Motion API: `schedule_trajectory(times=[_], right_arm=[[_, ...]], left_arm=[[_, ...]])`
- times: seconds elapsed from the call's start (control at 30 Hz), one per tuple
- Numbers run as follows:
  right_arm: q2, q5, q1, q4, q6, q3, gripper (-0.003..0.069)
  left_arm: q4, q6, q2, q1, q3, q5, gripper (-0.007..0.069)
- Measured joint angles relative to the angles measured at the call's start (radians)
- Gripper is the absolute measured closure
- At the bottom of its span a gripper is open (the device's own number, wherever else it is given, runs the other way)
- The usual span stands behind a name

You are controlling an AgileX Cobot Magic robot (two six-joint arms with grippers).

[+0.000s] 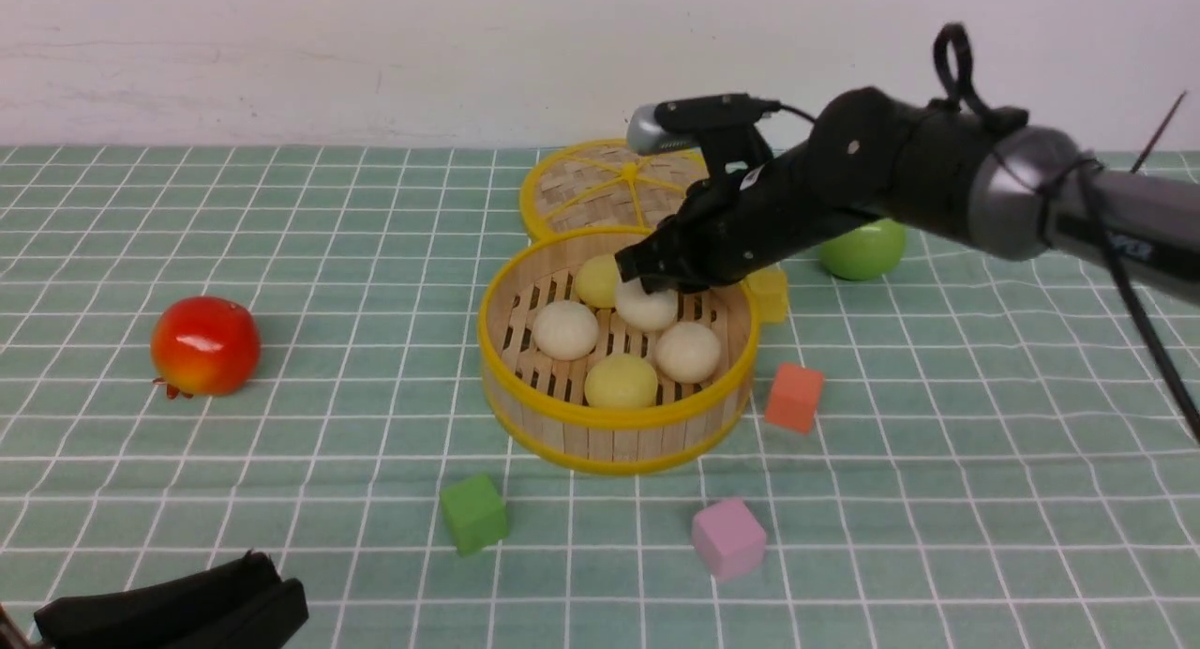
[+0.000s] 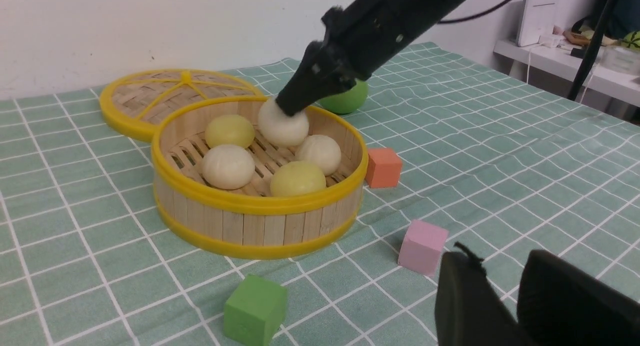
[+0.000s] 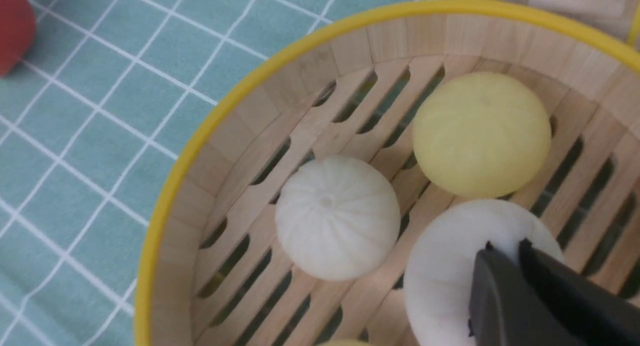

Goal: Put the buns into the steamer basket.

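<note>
In the front view, the round steamer basket sits in the middle of the tabletop. All five buns are inside its wall: a far yellow bun, a near yellow bun, a left white bun, a right white bun and a far white bun. The right tool is pinched on top of the far white bun. Its arm reaches over the basket's far right edge and over a green fruit. The woven lid lies just behind the basket. A yellow block and an orange block are close on the right. A green block and a pink block are on the near side. A red fruit is well off to the left.

In the left wrist view, the left tool has a gap between its fingers, with no bun in it. The far white bun is pulled to a little peak where the right tool nips it.

In the right wrist view, the right tool's tips are almost together on the far white bun. That bun is inside the basket's wall.
</note>
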Motion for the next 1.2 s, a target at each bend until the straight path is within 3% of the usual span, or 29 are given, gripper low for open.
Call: schedule_trajectory(times=[0.33, 0.53, 0.77, 0.87, 0.93, 1.07, 1.2], right_arm=[[0.039, -0.077, 0.0, 0.019, 0.0, 0.0, 0.0646], [0.053, -0.084, 0.0, 0.019, 0.0, 0.0, 0.0603], [0.054, -0.056, 0.0, 0.018, 0.0, 0.0, 0.0415], [0.01, 0.018, 0.0, -0.021, 0.0, 0.0, 0.0314], [-0.03, 0.063, 0.0, -0.049, 0.0, 0.001, 0.0293], [-0.166, 0.212, 0.0, -0.133, 0.023, 0.001, 0.0283], [-0.328, 0.431, 0.0, -0.243, 0.15, 0.001, 0.0323]], left_arm=[[0.0, 0.0, 0.0, 0.0, 0.0, 0.0, 0.0449], [0.0, 0.0, 0.0, 0.0, 0.0, 0.0, 0.0448], [0.0, 0.0, 0.0, 0.0, 0.0, 0.0, 0.0441], [0.0, 0.0, 0.0, 0.0, 0.0, 0.0, 0.044], [0.0, 0.0, 0.0, 0.0, 0.0, 0.0, 0.044], [0.0, 0.0, 0.0, 0.0, 0.0, 0.0, 0.0438], [0.0, 0.0, 0.0, 0.0, 0.0, 0.0, 0.0432]])
